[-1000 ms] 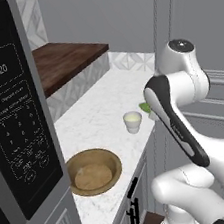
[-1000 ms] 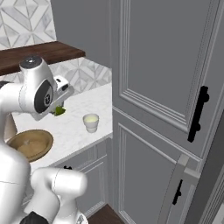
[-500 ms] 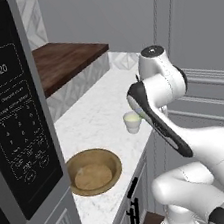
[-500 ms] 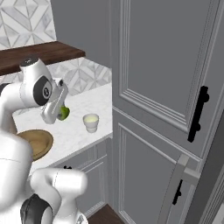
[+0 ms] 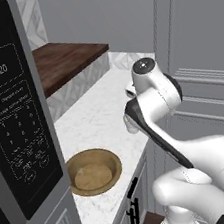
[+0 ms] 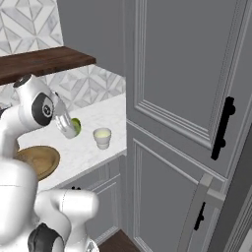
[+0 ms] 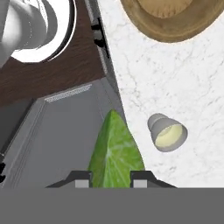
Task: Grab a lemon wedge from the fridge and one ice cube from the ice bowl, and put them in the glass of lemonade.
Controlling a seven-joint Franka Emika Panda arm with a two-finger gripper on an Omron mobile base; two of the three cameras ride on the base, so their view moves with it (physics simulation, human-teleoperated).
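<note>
from left to right on the marble desk (image 6: 93,147) sit the wooden bowl (image 6: 37,160), then the lemon wedge (image 6: 75,126) in the air, then the glass of lemonade (image 6: 102,137). the fingers (image 7: 82,178) are clenched on the wedge's broad end, probably to carry it to the glass. its long axis runs along the fingers, its pointed tip leading away from the hand.

One lemon wedge (image 7: 114,151), one glass of lemonade (image 6: 102,137), one wooden bowl (image 5: 93,170), one microwave (image 5: 12,123).

green-yellow lemon wedge (image 7: 116,151) pinched in hand (image 7: 111,178), above counter edge.
</note>
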